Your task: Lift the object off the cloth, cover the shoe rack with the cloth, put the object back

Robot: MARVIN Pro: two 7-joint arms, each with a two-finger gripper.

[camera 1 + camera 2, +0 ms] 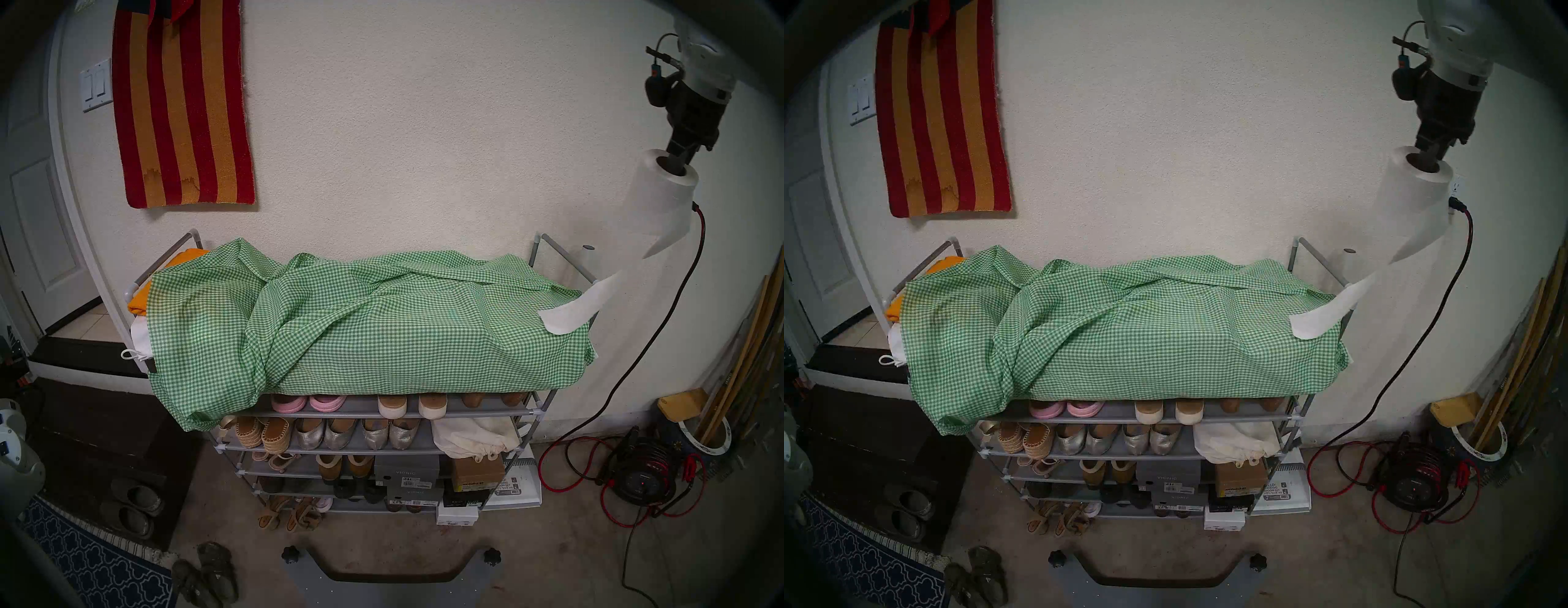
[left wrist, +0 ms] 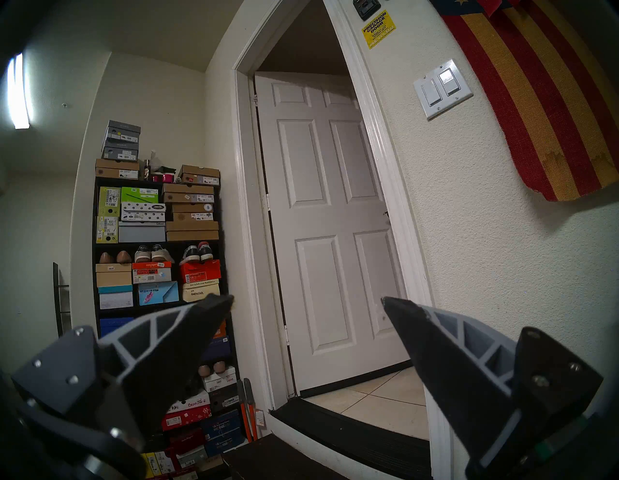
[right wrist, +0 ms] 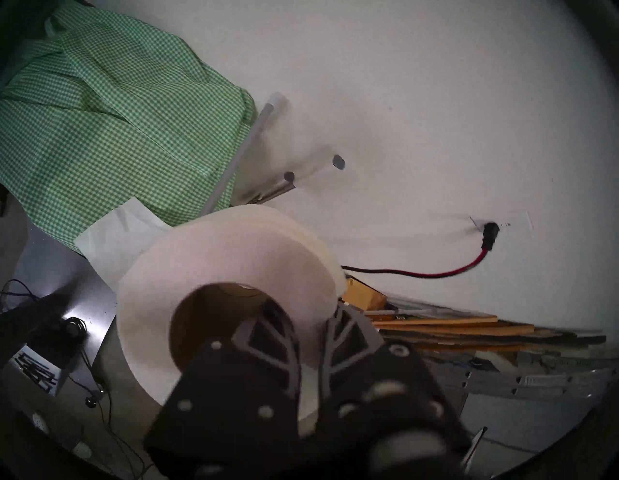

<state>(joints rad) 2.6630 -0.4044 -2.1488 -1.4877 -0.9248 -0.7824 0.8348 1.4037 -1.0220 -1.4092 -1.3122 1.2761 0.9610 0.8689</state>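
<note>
Hanging upright beyond the shoe rack (image 1: pixel 547 409) right rail, the paper roll (image 1: pixel 659 191) is being held by the right gripper (image 1: pixel 678 163), clamped on its wall, 1 finger in the core; its loose sheet (image 1: pixel 572 312) is touching the cloth (image 1: pixel 382 331). The left gripper (image 2: pixel 306 303) is spread apart, empty.

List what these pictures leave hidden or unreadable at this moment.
- Top shelf contents of the grey tube shoe rack: hidden under the green-and-white gingham cloth, head views.
- Right gripper: one of its fingers sits inside the white paper roll's brown core; its tip is hidden, and the view is blurred.
- Left arm: only a sliver at the head views' left edge.
- Shoebox labels: too small to read.
</note>
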